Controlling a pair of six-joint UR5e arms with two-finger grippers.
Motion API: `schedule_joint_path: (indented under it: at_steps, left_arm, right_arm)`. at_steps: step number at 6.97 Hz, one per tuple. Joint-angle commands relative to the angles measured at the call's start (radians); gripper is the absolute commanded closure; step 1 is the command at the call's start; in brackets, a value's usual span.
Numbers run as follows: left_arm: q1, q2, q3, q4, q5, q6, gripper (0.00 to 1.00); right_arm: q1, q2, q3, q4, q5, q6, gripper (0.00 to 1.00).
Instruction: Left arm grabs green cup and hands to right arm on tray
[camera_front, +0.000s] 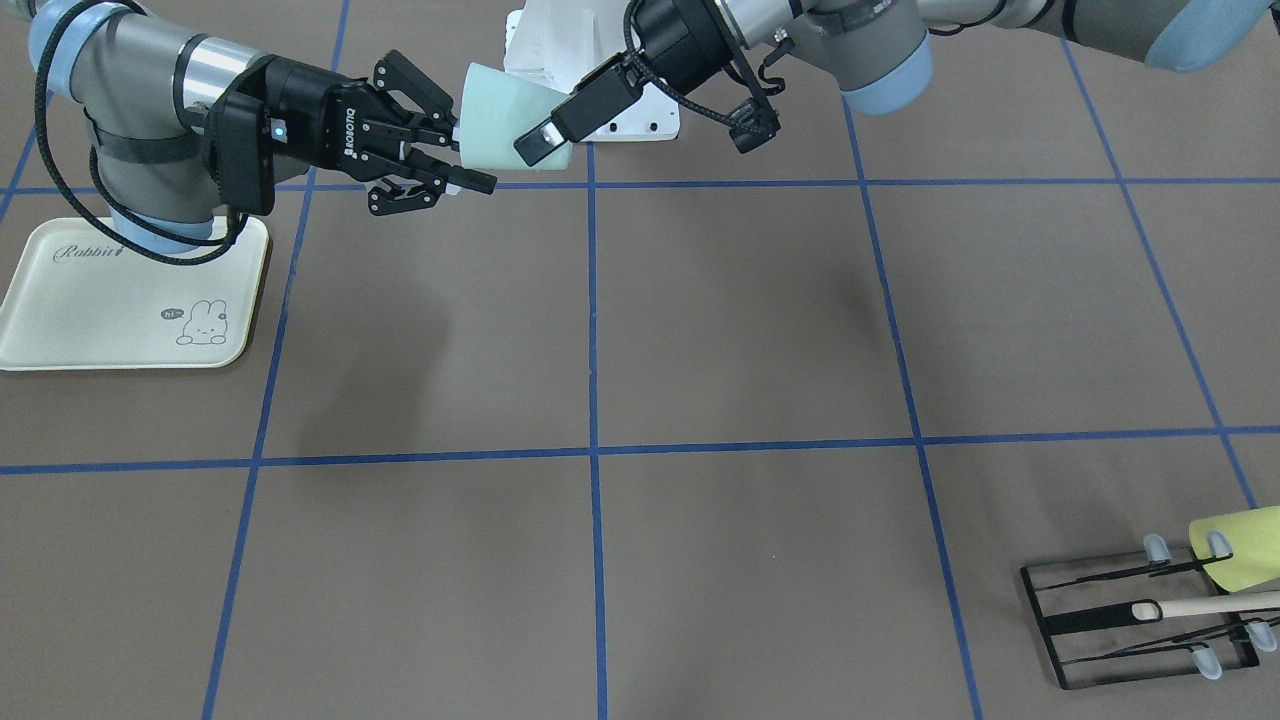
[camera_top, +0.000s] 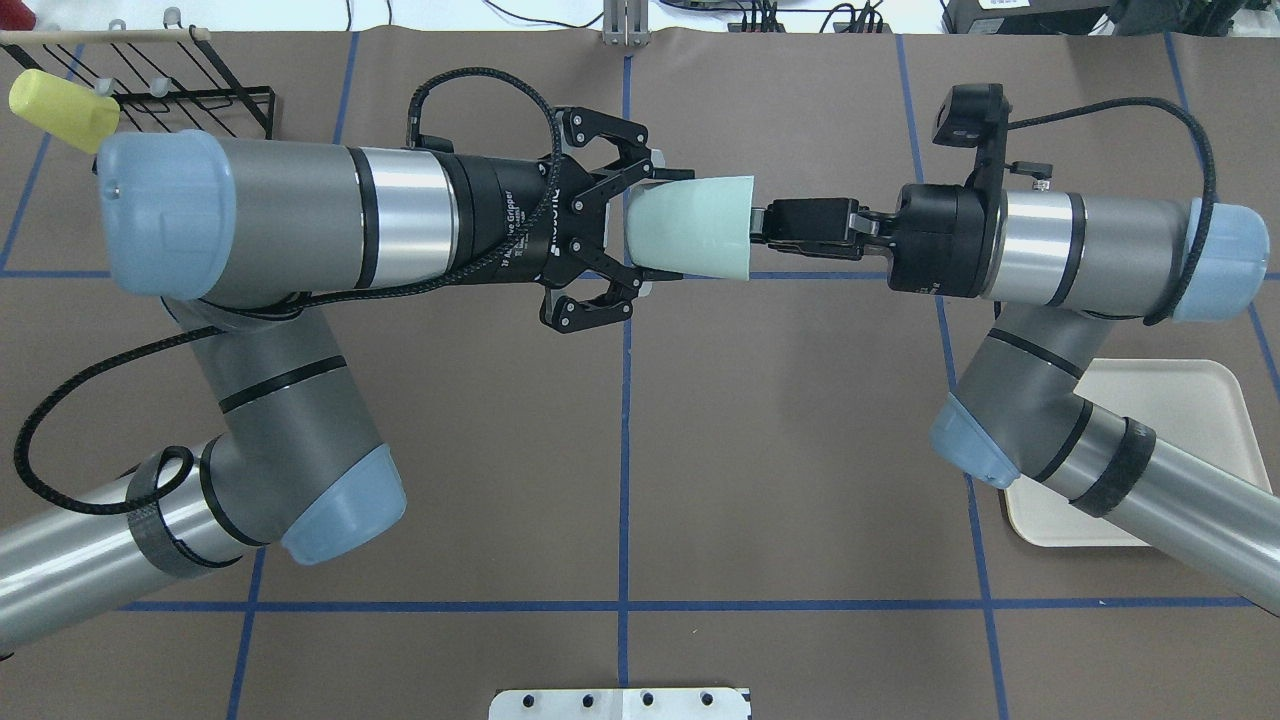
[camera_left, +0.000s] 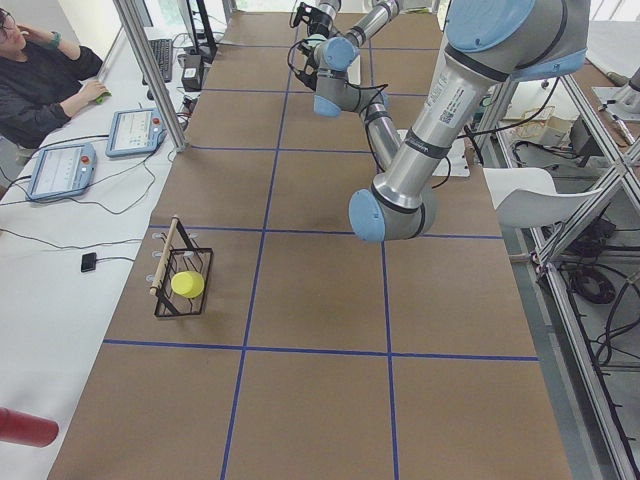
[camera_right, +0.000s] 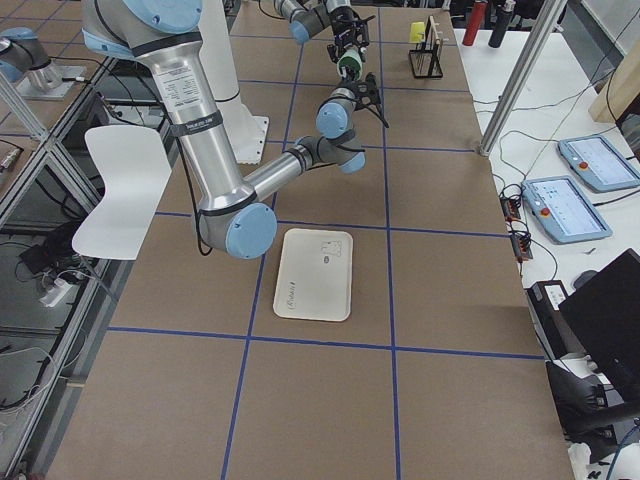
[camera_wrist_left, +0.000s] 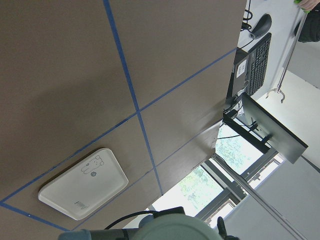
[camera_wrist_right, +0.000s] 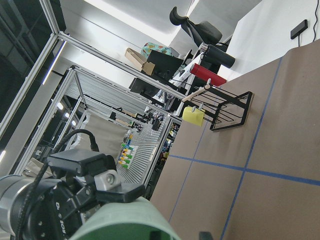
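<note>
The pale mint-green cup (camera_front: 500, 120) hangs in the air on its side between both arms, above the table's middle line; it also shows in the overhead view (camera_top: 695, 235). My left gripper (camera_top: 655, 230) is shut on the cup's narrow base end, one finger on each side. My right gripper (camera_front: 473, 157) is open, its fingertips at the cup's wide mouth end, one above and one below; from overhead it shows edge-on (camera_top: 765, 222). The cream Rabbit tray (camera_top: 1190, 400) lies flat under the right arm and holds nothing (camera_front: 100, 300).
A black wire rack (camera_front: 1130, 620) with a yellow-green cup (camera_front: 1240, 545) and a wooden stick stands at the far corner on my left side (camera_top: 190, 100). A white base plate (camera_top: 620, 703) sits at the near edge. Blue tape lines cross the brown table.
</note>
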Motion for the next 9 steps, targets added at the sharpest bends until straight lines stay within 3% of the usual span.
schedule_joint_path:
  at_steps: [1,2,4,5,7,9]
  left_arm:
    - [0.0,0.0,0.0,0.0,0.0,0.0,0.62]
    - [0.0,0.0,0.0,0.0,0.0,0.0,0.62]
    - [0.0,0.0,0.003,0.0,0.0,0.0,0.61]
    - [0.0,0.0,0.001,0.0,0.0,0.0,0.59]
    - [0.0,0.003,0.004,-0.006,0.0,0.017,0.0]
    - [0.0,0.006,0.009,-0.034,0.0,0.017,0.0]
  right_arm:
    - [-0.001,0.0,-0.002,0.0,0.0,0.001,0.69]
    - [-0.001,-0.002,-0.002,0.0,0.0,0.001,0.72]
    - [-0.002,-0.002,-0.003,0.0,0.0,0.001,0.87]
    - [-0.004,-0.002,-0.003,0.002,0.0,0.001,1.0]
    - [-0.004,-0.002,-0.002,0.002,0.0,0.001,1.0]
    - [-0.004,-0.002,-0.003,0.0,-0.002,0.001,1.0]
